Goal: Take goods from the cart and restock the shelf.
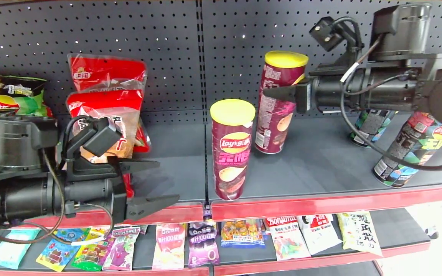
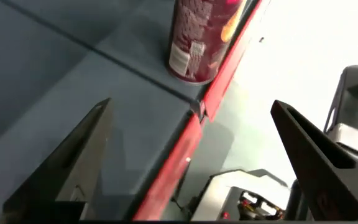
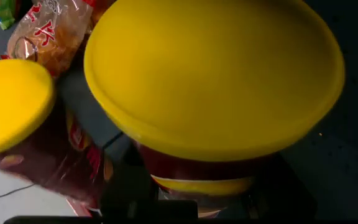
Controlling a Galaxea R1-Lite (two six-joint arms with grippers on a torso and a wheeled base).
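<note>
Two maroon chip cans with yellow lids are on the upper shelf [image 1: 320,165]. One can [image 1: 231,149] stands upright at the shelf's front edge, seen also as the can [image 2: 197,37] and the lid [image 3: 11,102]. The other can [image 1: 278,111] leans farther back, its lid [image 3: 216,74] close to the camera. My right gripper [image 1: 282,89] is shut on this leaning can just below the lid. I cannot tell whether its base touches the shelf. My left gripper [image 1: 168,181] stands open and holds nothing at the shelf's front edge, left of the upright can; its fingers [image 2: 73,168] straddle the red lip.
Red snack bags [image 1: 106,107] lean on the pegboard at the back left, green chip bags [image 1: 10,96] beyond them. Dark multicoloured cans [image 1: 409,153] stand at the right. Several candy packets [image 1: 202,241] lie on the lower shelf. The red shelf lip [image 1: 320,205] runs along the front.
</note>
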